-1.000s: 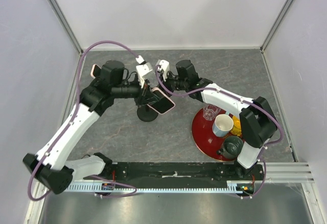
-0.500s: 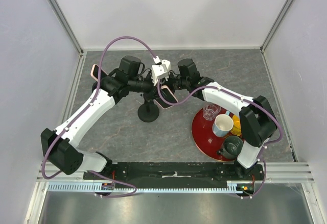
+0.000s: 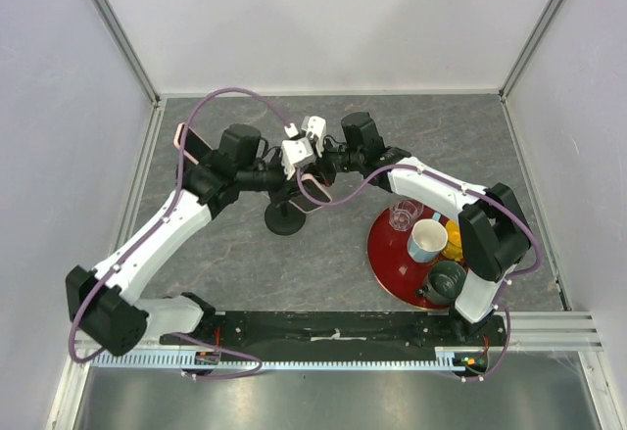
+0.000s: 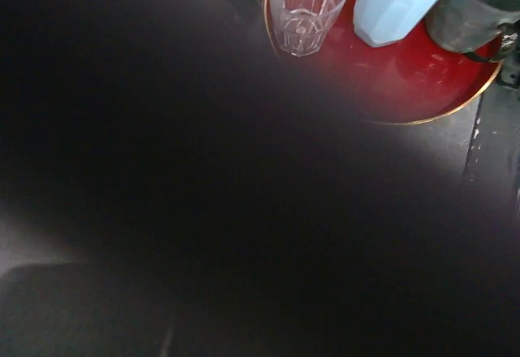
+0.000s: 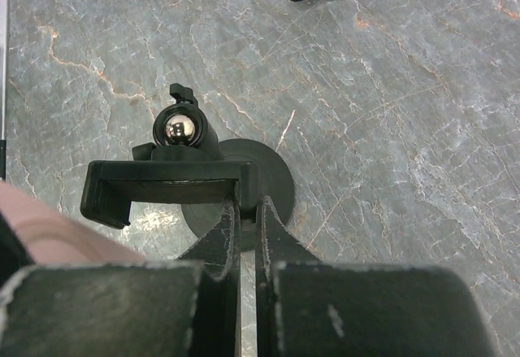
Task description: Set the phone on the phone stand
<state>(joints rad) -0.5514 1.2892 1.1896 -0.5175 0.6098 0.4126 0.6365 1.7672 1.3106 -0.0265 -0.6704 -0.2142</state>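
Observation:
The phone stand [image 3: 284, 219] is black, with a round disc base, and stands mid-table. In the right wrist view its base [image 5: 272, 180], ball joint and flat cradle [image 5: 162, 182] show. My right gripper [image 5: 247, 204] is shut on the right end of the cradle; it also shows in the top view [image 3: 313, 167]. The phone [image 3: 310, 192], in a pink case, hangs tilted at the tip of my left gripper [image 3: 294, 177], just above and right of the stand. A pink edge [image 5: 49, 231] shows beside the cradle. The left wrist view is mostly black, blocked at close range.
A round red tray [image 3: 384, 254] at the right holds a clear glass [image 3: 401, 216], a white cup [image 3: 428, 240] and a dark teapot [image 3: 443, 281]; the tray also shows in the left wrist view [image 4: 406, 72]. A small pink-rimmed object [image 3: 182, 136] lies by the left wall.
My left arm has moved down, carrying the phone lower by the stand. My right gripper has stayed at the stand.

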